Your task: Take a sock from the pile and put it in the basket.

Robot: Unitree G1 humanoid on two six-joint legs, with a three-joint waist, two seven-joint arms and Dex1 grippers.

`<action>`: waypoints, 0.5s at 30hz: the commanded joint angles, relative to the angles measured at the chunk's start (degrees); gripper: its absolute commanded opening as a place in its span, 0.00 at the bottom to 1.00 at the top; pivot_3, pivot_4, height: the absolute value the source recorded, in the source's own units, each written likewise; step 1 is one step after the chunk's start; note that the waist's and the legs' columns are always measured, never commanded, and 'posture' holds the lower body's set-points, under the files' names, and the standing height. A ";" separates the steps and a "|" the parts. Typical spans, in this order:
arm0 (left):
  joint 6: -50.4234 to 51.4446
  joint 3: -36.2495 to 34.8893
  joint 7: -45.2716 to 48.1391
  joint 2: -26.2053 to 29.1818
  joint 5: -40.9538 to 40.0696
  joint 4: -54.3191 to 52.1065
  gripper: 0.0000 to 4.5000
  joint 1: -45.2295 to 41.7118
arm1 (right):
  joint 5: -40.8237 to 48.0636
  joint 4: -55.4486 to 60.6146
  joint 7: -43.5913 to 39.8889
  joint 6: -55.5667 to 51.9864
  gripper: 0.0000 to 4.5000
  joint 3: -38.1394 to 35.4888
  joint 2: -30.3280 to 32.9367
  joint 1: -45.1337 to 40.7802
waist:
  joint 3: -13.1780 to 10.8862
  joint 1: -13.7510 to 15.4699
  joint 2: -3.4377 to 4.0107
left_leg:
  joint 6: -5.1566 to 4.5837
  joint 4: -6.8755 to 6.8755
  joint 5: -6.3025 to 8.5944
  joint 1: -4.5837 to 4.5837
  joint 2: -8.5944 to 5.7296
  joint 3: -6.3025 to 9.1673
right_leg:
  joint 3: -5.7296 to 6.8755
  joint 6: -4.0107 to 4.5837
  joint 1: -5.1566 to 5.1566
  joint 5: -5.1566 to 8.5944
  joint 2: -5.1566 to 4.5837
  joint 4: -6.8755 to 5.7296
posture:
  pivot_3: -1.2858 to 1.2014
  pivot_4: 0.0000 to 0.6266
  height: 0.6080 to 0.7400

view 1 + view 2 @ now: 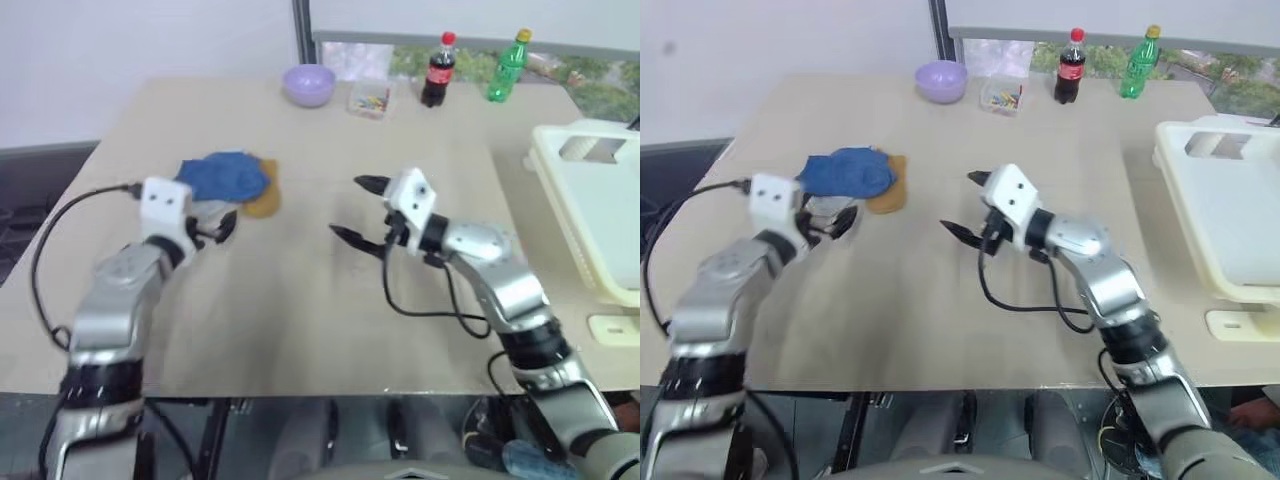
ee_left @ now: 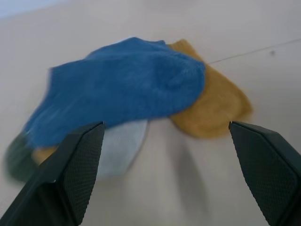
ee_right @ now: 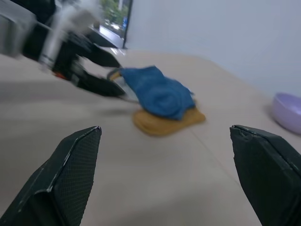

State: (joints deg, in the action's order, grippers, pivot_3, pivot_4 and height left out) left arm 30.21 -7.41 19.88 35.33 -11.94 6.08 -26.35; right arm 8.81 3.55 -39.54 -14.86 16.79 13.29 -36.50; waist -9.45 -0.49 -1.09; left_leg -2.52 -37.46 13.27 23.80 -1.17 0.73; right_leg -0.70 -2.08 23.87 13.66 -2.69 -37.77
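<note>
Left gripper (image 1: 222, 228), jaws wide and empty, has the pile (image 2: 127, 94) just ahead between its fingers: aim for the top blue sock (image 1: 228, 176) only; right gripper (image 1: 358, 212) likewise open (basket (image 1: 600, 215) well beyond it).

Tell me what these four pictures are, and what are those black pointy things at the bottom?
It's a robot with two arms at a table. Two pictures come from its head, looking down. The other two come from cameras on its wrists, so the black points are its own fingers. The left gripper is open beside the pile of socks: blue, yellow, pale grey. The right gripper is open above bare table, holding nothing. The basket waits on the robot's right. At the far edge stand a lilac bowl, a cola bottle and a green bottle.
</note>
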 commanded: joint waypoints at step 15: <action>-13.94 2.63 -1.46 -4.94 7.29 24.31 0.00 -12.49 | -3.23 4.04 4.54 -0.16 1.00 -1.04 -1.31 3.62 | -0.01 -0.29 -0.03 | -0.13 0.05 0.08 0.02 0.01 -0.03 | -0.09 -0.01 0.18 0.00 -0.24 -0.20 | 0.52 0.24 1.00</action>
State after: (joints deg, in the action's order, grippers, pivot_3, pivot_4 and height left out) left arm 17.21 -3.13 18.79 30.02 -4.65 32.11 -38.30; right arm 5.36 4.54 -35.54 -15.02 16.95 12.03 -32.68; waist -9.45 -0.78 -1.12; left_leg -2.65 -37.42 13.35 23.83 -1.16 0.71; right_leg -0.78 -2.08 24.05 13.66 -2.93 -37.97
